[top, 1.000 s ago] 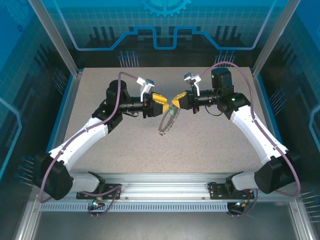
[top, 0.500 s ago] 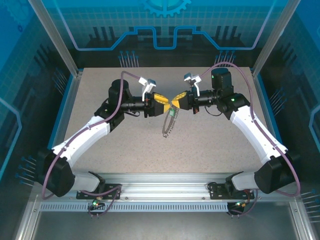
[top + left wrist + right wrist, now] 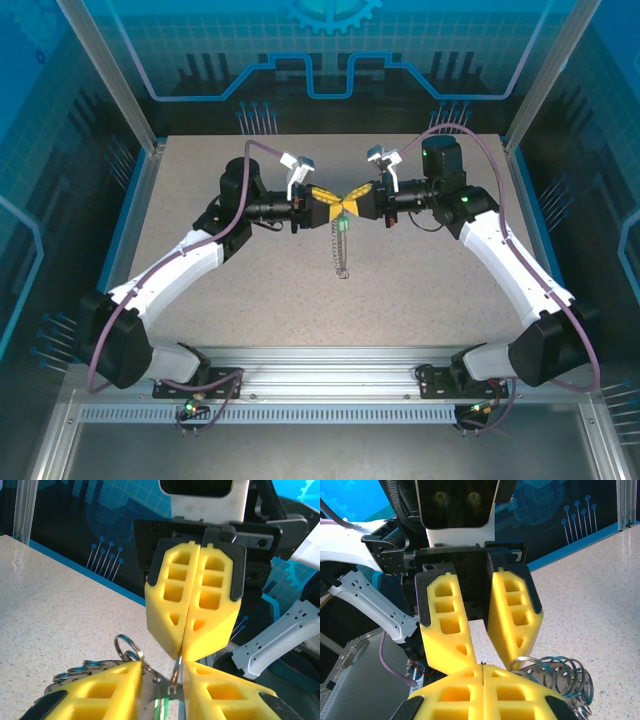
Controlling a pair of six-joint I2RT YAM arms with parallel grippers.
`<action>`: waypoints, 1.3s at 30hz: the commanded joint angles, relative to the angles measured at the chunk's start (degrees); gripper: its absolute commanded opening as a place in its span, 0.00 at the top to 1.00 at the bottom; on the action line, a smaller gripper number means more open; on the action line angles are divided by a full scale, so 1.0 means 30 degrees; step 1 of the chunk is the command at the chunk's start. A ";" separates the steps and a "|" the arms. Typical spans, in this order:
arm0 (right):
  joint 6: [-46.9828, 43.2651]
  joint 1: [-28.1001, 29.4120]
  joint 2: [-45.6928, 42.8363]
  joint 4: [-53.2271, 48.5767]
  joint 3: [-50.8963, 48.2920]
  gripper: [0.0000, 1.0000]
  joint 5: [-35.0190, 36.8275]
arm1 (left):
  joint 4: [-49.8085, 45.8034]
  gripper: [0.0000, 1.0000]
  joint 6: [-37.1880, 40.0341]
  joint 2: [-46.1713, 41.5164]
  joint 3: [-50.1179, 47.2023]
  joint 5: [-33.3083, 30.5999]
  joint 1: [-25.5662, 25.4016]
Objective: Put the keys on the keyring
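- Top view: the left gripper [image 3: 334, 201] and right gripper [image 3: 349, 202] meet tip to tip above mid-table [image 3: 420, 290].
- The keyring [image 3: 342, 250] hangs straight down from that meeting point as a thin silvery strand. From here I cannot make out the shape of its loop.
- The key's green tag [image 3: 342, 228] sits high on the strand, just below the fingertips. The dark key itself is too small for me to resolve.
- Right gripper: closed. In the left wrist view its yellow fingers [image 3: 170, 610] press flat together, and a thin metal sliver comes out of the seam at the tip. I read that sliver as part of the keyring but cannot say which part.
- Left gripper: jaws apart. In the right wrist view I see a clear gap between its two fingers [image 3: 445, 625], and I cannot see them pressing on anything.
- Left wrist view: a few silvery rings sit against the left gripper's own finger [image 3: 100, 690] at its tip, and a green streak runs down between the fingers, cut off by the bottom edge.
- Right wrist view: a bunch of silvery rings lies just beside the closed fingers. Its lower part is cut off by the frame edge.
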 commanded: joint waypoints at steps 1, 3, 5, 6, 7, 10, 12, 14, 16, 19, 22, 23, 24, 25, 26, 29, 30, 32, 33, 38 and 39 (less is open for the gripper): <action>0.0258 0.0178 0.0098 0.0456 -0.0099 1.00 -0.0602 | 0.0838 0.77 -0.0214 0.0193 0.0728 0.0551 -0.0258; 0.0348 0.0199 0.0107 0.0528 -0.0114 1.00 -0.0578 | 0.0872 0.82 -0.0214 0.0238 0.0750 0.0612 -0.0326; 0.0381 0.0265 0.0091 0.0599 -0.0128 1.00 -0.0542 | 0.0949 0.87 -0.0266 0.0309 0.0757 0.0649 -0.0427; 0.0384 0.0266 0.0064 0.0633 -0.0128 1.00 -0.0523 | 0.0989 0.88 -0.0292 0.0332 0.0750 0.0703 -0.0495; 0.0411 0.0295 0.0062 0.0691 -0.0130 1.00 -0.0475 | 0.1009 0.88 -0.0302 0.0365 0.0728 0.0749 -0.0569; 0.0679 0.0295 0.0040 0.0992 -0.0187 1.00 -0.0355 | 0.1130 0.91 -0.0313 0.0399 0.0555 0.0902 -0.0716; 0.0818 0.0324 0.0069 0.1130 -0.0187 1.00 -0.0282 | 0.1315 1.00 -0.0436 0.0426 0.0444 0.0994 -0.0768; 0.1014 0.0317 0.0092 0.1273 -0.0187 1.00 -0.0093 | 0.1756 1.00 -0.0686 0.0428 0.0240 0.1086 -0.0851; 0.1263 0.0323 0.0091 0.1439 -0.0187 1.00 0.0251 | 0.2357 1.00 -0.1087 0.0426 -0.0042 0.1046 -0.0907; 0.1843 0.0164 -0.0311 0.1795 -0.0342 0.80 0.0718 | 0.3368 1.00 -0.1658 0.0370 -0.0481 0.0493 -0.0907; 0.2218 -0.0116 -0.1271 0.2117 -0.0794 0.62 0.1345 | 0.4791 1.00 -0.2405 0.0256 -0.1128 -0.0370 -0.0891; 0.2384 -0.0226 -0.1574 0.2255 -0.0938 0.60 0.1403 | 0.5194 1.00 -0.2594 0.0213 -0.1308 -0.0555 -0.0881; 0.2510 -0.0296 -0.1925 0.2333 -0.1112 0.58 0.1510 | 0.5631 1.00 -0.2820 0.0223 -0.1513 -0.0691 -0.0878; 0.2593 -0.0351 -0.2338 0.2313 -0.1278 0.57 0.1724 | 0.6007 1.00 -0.3034 0.0208 -0.1630 -0.0804 -0.0876; 0.2650 -0.0417 -0.2667 0.2332 -0.1454 0.56 0.1958 | 0.6293 1.00 -0.3227 0.0223 -0.1723 -0.0885 -0.0867; 0.2990 -0.0523 -0.3850 0.2600 -0.2254 0.55 0.2892 | 0.7325 1.00 -0.3864 0.0200 -0.2101 -0.1090 -0.0877; 0.3226 -0.0606 -0.4261 0.2848 -0.2620 0.54 0.3394 | 0.7538 1.00 -0.3970 0.0140 -0.2217 -0.1166 -0.0870; 0.3645 -0.0721 -0.5011 0.3330 -0.3452 0.52 0.4346 | 0.7596 1.00 -0.3990 0.0033 -0.2289 -0.1178 -0.0876; 0.3839 -0.0778 -0.5366 0.3529 -0.3925 0.52 0.4976 | 0.7559 1.00 -0.3965 -0.0008 -0.2312 -0.1170 -0.0878; 0.4861 -0.0926 -0.6677 0.5010 -0.6564 0.51 0.7385 | 0.7658 1.00 -0.3967 -0.0245 -0.2551 -0.1243 -0.0878; 0.5060 -0.0934 -0.6880 0.5375 -0.7134 0.51 0.7642 | 0.7710 1.00 -0.3966 -0.0245 -0.2601 -0.1252 -0.0863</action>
